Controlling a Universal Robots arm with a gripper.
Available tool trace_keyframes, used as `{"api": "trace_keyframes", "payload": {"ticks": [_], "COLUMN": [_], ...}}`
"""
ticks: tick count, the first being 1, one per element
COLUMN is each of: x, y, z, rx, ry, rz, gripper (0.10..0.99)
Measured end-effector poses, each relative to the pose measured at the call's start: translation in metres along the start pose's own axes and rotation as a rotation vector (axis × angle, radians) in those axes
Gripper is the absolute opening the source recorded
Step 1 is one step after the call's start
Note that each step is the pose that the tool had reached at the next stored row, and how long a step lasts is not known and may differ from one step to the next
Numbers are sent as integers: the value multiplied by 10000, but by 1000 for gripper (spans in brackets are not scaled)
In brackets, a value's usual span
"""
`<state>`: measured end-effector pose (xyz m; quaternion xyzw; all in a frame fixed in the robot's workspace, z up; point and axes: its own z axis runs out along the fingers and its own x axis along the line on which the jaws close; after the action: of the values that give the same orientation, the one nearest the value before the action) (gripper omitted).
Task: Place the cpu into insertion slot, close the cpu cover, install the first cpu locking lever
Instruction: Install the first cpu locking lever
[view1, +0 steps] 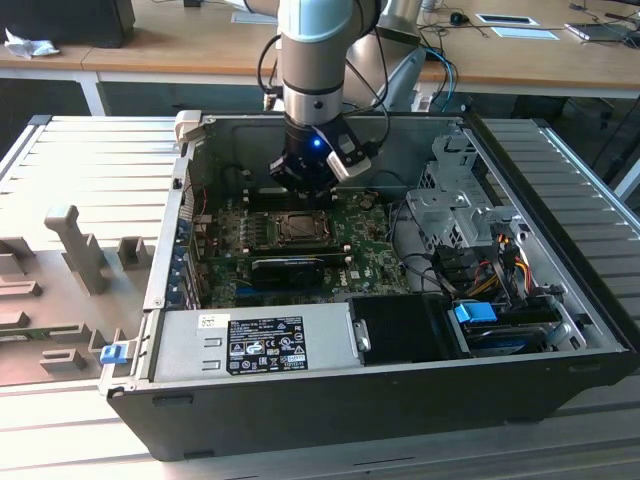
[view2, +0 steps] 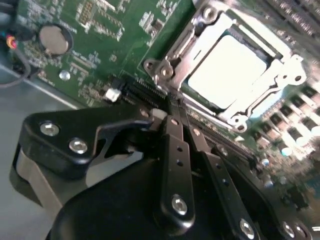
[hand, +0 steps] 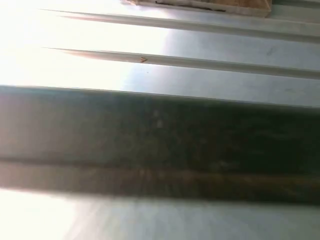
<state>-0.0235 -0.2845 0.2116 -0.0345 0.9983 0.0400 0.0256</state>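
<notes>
- Overhead, in the exterior view, the arm reaches down into the open computer case (view1: 560, 330). The tool (view1: 303, 178) hovers just behind the socket on the green board (view1: 370, 245), and a sideways slip there could knock the parts beside the socket.
- Closer, in the second wrist view, the tool's fingers (view2: 176, 150) are pressed together and hold nothing. The cpu (view2: 227, 70) lies in its slot with the cpu cover (view2: 200, 37) framing it. Whether the cover sits fully flat I cannot tell; pushing on a tilted frame could bend the pins.
- Lastly, the first wrist view shows the dark case wall (hand: 160, 140) against the ribbed table (hand: 200, 80).
</notes>
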Motion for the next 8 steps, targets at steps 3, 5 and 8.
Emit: {"api": "trace_keyframes", "payload": {"ticks": [3,5,8], "x": [-1,0,0], "y": [-1,-6,-9], "z": [-14,-15,-16], "rx": [4,5,6], "ry": [1,1,2], "rz": [-2,1,0], "gripper": [106,106,106]}}
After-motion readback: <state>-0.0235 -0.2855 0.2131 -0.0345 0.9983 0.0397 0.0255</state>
